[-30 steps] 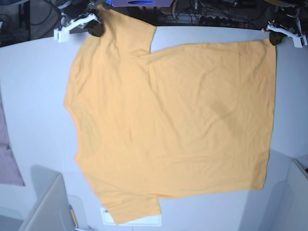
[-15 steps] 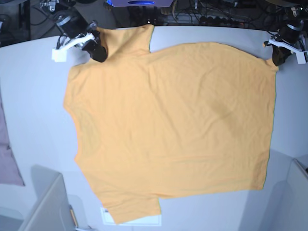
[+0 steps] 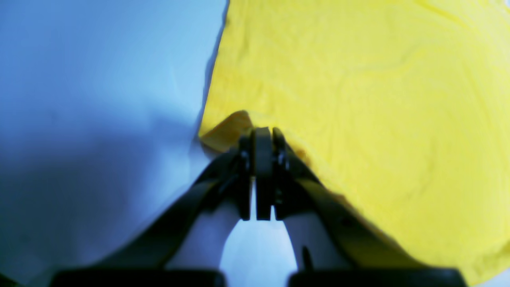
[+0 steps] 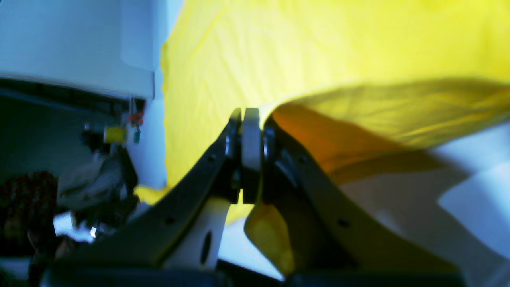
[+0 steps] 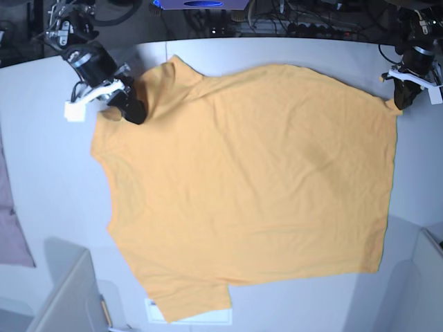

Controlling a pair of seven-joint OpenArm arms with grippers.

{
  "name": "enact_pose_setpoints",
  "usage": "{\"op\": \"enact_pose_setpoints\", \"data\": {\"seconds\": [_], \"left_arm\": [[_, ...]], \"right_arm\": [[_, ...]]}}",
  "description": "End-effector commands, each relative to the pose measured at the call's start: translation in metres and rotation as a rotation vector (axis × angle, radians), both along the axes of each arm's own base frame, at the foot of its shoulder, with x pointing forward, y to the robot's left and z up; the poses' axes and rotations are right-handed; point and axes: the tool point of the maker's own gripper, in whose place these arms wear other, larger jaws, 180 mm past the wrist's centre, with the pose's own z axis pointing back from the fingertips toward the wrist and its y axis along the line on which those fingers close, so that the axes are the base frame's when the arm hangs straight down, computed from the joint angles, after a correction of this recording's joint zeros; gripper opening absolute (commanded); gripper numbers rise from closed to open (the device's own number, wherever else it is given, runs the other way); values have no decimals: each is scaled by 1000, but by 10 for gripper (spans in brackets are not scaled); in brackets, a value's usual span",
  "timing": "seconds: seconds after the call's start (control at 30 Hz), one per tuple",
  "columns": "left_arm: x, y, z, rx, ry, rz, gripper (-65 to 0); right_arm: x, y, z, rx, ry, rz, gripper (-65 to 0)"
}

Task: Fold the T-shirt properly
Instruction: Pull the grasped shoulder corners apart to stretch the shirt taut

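The plain orange-yellow cotton T-shirt (image 5: 249, 180) lies spread on the pale grey table (image 5: 48, 173), bare tabletop along its edges; the right gripper (image 4: 250, 119) pinches its raised shoulder, the left gripper (image 3: 261, 137) pinches its hem corner

You see one T-shirt (image 5: 249, 180), two grippers, right gripper (image 5: 135, 111) and left gripper (image 5: 400, 100), and one pinkish cloth (image 5: 10, 228).

- T-shirt (image 5: 249, 180): matt orange-yellow cloth, soft, lightly creased.
- Counter (image 5: 48, 173): smooth, pale, matt surface.
- Left pincer (image 3: 261, 139): dark, smooth plastic-looking fingers (image 3: 263, 175).
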Motion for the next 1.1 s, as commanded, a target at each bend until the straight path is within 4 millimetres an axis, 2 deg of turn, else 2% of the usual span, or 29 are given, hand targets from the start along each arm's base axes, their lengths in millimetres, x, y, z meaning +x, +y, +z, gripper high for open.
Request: {"op": "enact_pose_setpoints", "data": {"seconds": [0.0, 0.1, 0.43, 0.57, 0.67, 1.07], "left_arm": [[4, 4, 12, 17, -39, -3, -650], [11, 4, 15, 17, -59, -2, -650], [22, 11, 23, 10, -94, 49, -650], [25, 22, 29, 24, -118, 80, -650], [23, 25, 26, 19, -113, 90, -650], [41, 25, 35, 12, -165, 93, -650]], "right_arm": [[8, 0, 13, 10, -48, 5, -650], [18, 6, 17, 15, -58, 39, -650], [46, 0, 29, 36, -64, -15, -650], [54, -2, 21, 47, -50, -21, -650], [63, -4, 17, 55, -46, -27, -650], [99, -7, 6, 98, -39, -48, -650]]}}
